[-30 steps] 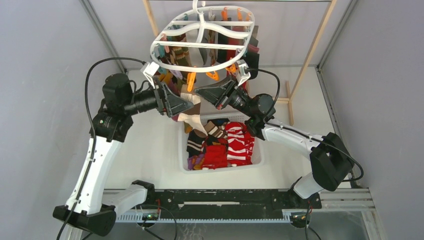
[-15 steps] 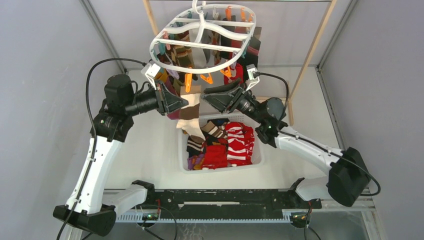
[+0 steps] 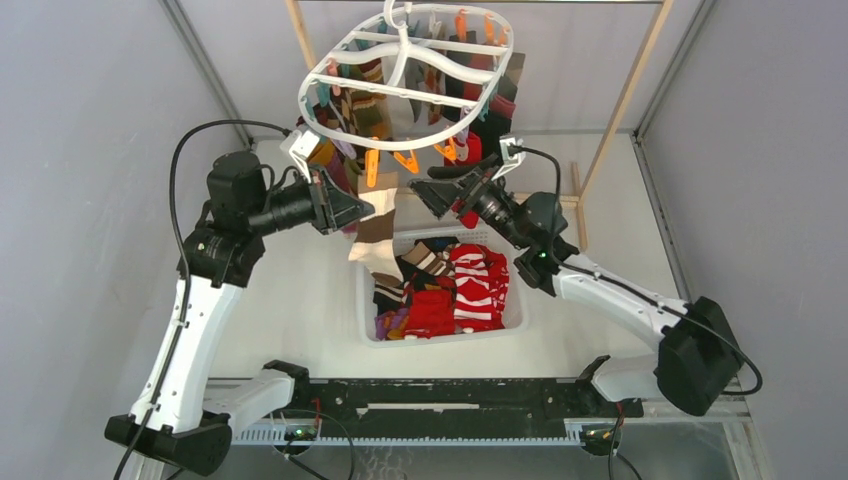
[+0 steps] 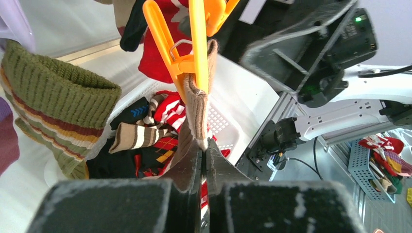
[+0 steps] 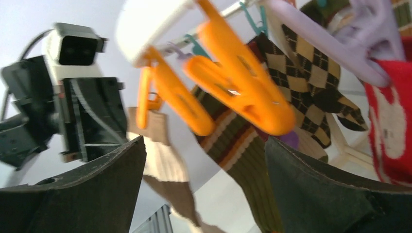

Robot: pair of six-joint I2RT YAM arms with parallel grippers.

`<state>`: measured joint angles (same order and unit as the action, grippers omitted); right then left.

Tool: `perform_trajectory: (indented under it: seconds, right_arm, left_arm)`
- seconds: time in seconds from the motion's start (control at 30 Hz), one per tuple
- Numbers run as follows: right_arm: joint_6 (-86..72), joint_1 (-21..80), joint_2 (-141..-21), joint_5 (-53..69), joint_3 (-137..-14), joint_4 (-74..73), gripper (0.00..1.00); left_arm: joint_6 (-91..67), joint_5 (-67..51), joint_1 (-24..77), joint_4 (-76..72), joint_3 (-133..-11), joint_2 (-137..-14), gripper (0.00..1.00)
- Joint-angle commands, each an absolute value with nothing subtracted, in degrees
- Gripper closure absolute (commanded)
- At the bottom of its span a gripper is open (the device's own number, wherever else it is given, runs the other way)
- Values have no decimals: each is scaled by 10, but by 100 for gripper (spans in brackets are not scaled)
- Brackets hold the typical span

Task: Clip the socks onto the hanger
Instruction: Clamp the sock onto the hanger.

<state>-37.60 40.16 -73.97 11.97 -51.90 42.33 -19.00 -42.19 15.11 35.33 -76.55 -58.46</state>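
**Top view.** The workspace is a white table (image 3: 300,300) enclosed by grey walls, with a wooden frame (image 3: 625,95) standing at the far edge. The hanger (image 3: 404,60) hangs above the middle of the far edge, tilted, with many socks clipped around its rim. A white basket (image 3: 515,300) holding more socks sits at the centre of the table, nearer the near edge. The left gripper (image 3: 365,208) reaches in from the left edge below the front rim of the hanger. It is clamped on a brown and cream sock (image 3: 378,235) that hangs down over the basket. An orange clip (image 3: 372,168) hangs from the rim just above this sock. The right gripper (image 3: 424,182) reaches in from the right edge and faces the left gripper, with its fingers spread apart and nothing between them.

**Left wrist view.** The left gripper (image 4: 204,160) has its fingers pressed together on the sock (image 4: 194,116). The cuff of the sock touches the lower end of the orange clip (image 4: 187,58). Whether the clip bites the cuff cannot be determined. A green ribbed sock (image 4: 58,107) hangs to the left. The basket (image 4: 228,131) lies below.

**Right wrist view.** The right gripper (image 5: 204,184) is wide open and holds nothing. A second orange clip (image 5: 238,92) hangs just above the gap between its fingers. Beyond, the first orange clip (image 5: 150,97) meets the sock (image 5: 160,150), with the left gripper (image 5: 92,121) beside it. An argyle sock (image 5: 311,87) and a red sock (image 5: 393,121) hang at the right.
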Motion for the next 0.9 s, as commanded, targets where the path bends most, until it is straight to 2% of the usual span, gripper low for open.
perform_trajectory:
  seconds: [0.0,0.23,0.53,0.7,0.87]
  right_arm:
    - [-382,402,-782,93,-534,492,3]
    - [-428,389,-831,136,-543,614,2]
    - [-482,382,-875,176,-566,694,10]
    - [-500,384,-888,183,-576,719,23]
    - [-507,385,-884,191,-573,712,47]
  left_arm:
    - [-186,-429,154,354,-803,-571,95]
    - [-182,-429,154,361,-809,-570,94]
    - [-177,-427,154,368,-815,-568,94]
    - [-170,-419,154,376,-819,-567,94]
    - [-164,-395,154,384,-826,-565,94]
